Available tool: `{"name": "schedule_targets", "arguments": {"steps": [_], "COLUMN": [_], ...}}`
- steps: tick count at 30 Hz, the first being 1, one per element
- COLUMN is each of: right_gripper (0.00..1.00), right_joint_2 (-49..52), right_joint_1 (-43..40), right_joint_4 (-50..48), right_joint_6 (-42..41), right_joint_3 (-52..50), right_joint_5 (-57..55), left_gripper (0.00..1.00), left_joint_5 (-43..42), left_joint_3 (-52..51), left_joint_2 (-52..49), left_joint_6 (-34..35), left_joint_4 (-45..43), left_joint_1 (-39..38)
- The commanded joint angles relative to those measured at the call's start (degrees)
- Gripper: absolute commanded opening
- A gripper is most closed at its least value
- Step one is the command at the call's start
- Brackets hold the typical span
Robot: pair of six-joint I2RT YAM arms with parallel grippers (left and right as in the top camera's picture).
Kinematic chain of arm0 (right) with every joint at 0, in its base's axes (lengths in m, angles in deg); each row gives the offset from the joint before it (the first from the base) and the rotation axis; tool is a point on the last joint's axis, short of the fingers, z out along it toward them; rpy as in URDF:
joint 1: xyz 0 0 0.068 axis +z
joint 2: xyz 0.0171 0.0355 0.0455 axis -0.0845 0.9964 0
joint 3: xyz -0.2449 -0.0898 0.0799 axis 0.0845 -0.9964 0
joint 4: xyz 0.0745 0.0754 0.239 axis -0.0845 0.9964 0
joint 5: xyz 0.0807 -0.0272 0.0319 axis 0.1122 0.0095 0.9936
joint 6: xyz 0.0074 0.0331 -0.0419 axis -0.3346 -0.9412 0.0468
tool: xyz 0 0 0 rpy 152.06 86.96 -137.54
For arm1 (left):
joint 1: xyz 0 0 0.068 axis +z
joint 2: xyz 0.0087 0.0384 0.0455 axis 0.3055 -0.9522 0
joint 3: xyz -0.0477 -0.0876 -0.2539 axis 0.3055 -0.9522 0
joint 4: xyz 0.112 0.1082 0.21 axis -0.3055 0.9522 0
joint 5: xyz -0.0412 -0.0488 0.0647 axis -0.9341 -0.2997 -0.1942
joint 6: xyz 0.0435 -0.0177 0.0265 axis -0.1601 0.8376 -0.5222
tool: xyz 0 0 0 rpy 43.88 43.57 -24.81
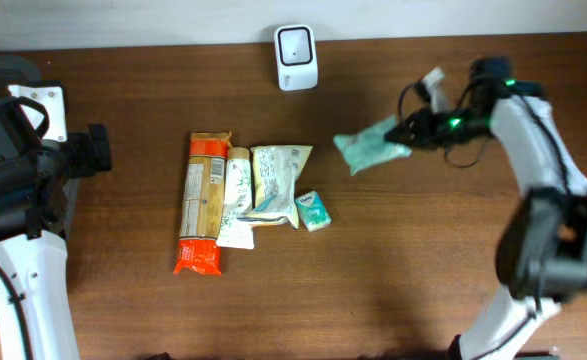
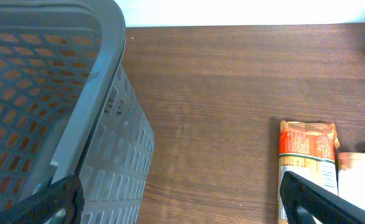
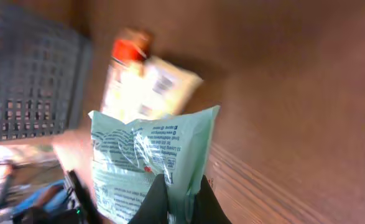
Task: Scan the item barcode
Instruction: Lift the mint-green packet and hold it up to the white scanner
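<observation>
The green packet (image 1: 371, 147) is clamped at its right end by the right tool (image 1: 410, 132) over the counter (image 1: 423, 260), long axis left-right, with the scanner (image 1: 296, 44) far-left of it, while the left tool (image 2: 179, 202) is spread apart beside the basket (image 2: 45, 93).

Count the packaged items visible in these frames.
5. Four lie mid-table, side by side: pasta pack, white pack, cream pouch, small teal pack. The fifth, a green pouch, is gripped by the right end effector. More could hide beneath.
</observation>
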Motion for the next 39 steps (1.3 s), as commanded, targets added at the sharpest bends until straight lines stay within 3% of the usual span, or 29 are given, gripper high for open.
{"name": "schedule_targets", "arguments": {"steps": [1,9,17,18,21,24,26,32,35,39], "right_gripper": [0.04,0.04,0.04,0.04,0.04,0.04,0.04,0.04,0.04,0.04], "right_joint_2": [-10.01,-13.60,-13.60,-13.60,-13.57,-11.23,-7.93,3.52,8.04,14.56], "right_joint_1": [0.37,2.95,16.87,18.32,25.86,36.76,42.05,43.17,42.80,40.72], "right_joint_4": [-0.63,-6.21,-16.15,-16.59,-18.18,-25.18,-31.85,-53.79,-67.93,-82.88], "right_joint_6": [-1.97,-10.69,-18.80,-18.88,-16.09,-12.81,-12.11,15.72,32.74,49.59], "right_joint_3": [1.55,1.55,3.34,4.50,7.39,7.39,7.39,7.37,7.37,7.39], "right_joint_5": [0.98,-5.22,-18.95,-23.28,-50.90,-85.29,-99.69,-102.84,-95.14,-84.19], "left_gripper": [0.99,0.99,0.99,0.99,0.99,0.99,0.99,0.99,0.99,0.99], "left_joint_5": [-0.63,-0.61,-0.63,-0.63,-0.61,-0.63,-0.63,-0.61,-0.63,-0.63], "left_joint_3": [0.57,0.57,0.57,0.57,0.57,0.57,0.57,0.57,0.57,0.57], "left_joint_2": [0.07,0.07,0.07,0.07,0.07,0.07,0.07,0.07,0.07,0.07], "left_joint_6": [-0.92,-0.92,-0.92,-0.92,-0.92,-0.92,-0.92,-0.92,-0.92,-0.92], "left_joint_4": [-0.09,-0.09,-0.09,-0.09,-0.09,-0.09,-0.09,-0.09,-0.09,-0.09], "left_joint_1": [0.24,0.24,0.24,0.24,0.24,0.24,0.24,0.24,0.24,0.24]}}
